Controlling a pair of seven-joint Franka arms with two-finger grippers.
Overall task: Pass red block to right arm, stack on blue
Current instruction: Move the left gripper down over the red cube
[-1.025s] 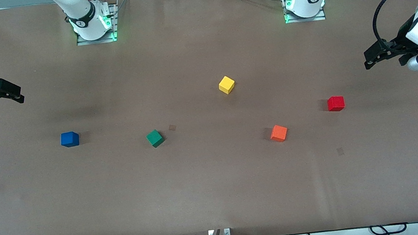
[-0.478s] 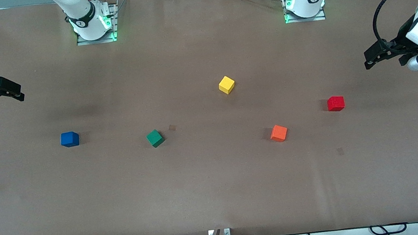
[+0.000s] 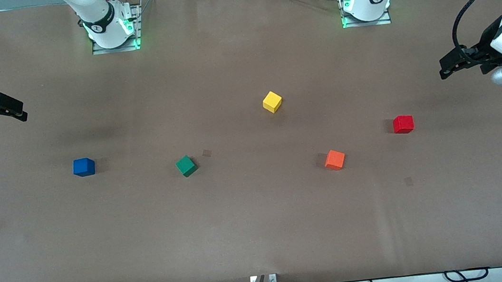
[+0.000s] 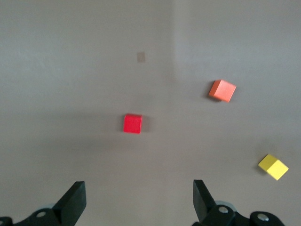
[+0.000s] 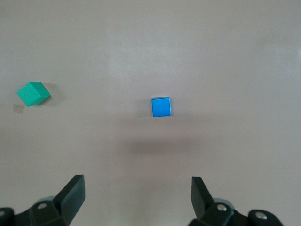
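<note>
The red block (image 3: 403,124) sits on the brown table toward the left arm's end; the left wrist view shows it (image 4: 132,124) lying apart from the fingertips. My left gripper (image 3: 447,70) hangs open and empty above the table's edge at that end, its jaws (image 4: 139,200) spread wide. The blue cube (image 3: 83,167) rests toward the right arm's end and appears in the right wrist view (image 5: 161,107). My right gripper (image 3: 17,113) hovers open and empty over the table's edge at that end, jaws (image 5: 138,195) wide apart.
An orange cube (image 3: 334,159) lies nearer the front camera than the red block, toward the table's middle. A yellow cube (image 3: 272,102) stands near the middle and a green cube (image 3: 186,165) sits between the middle and the blue cube. Both arm bases (image 3: 109,29) (image 3: 365,0) stand along the table's edge farthest from the front camera.
The left gripper has drawn a little outward. The right gripper has shifted slightly outward. No cube has moved.
</note>
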